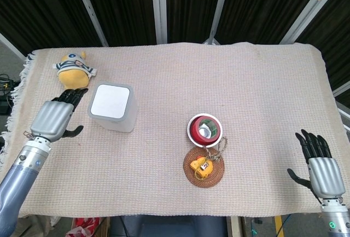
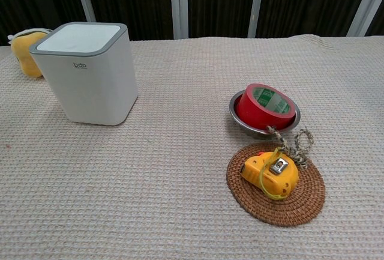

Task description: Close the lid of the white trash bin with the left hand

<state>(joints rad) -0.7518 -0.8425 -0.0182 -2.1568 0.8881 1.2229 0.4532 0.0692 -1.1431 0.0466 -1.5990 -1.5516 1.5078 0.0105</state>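
The white trash bin stands on the left part of the table, its flat lid lying level inside the grey rim. My left hand hovers just left of the bin with its fingers spread, apart from it and holding nothing; the chest view does not show it. At the table's near right corner my right hand hovers open, fingers stretched, empty.
A yellow plush toy lies behind the bin at the far left. A red tape roll in a metal bowl sits mid-table, with a yellow tape measure on a woven coaster in front of it.
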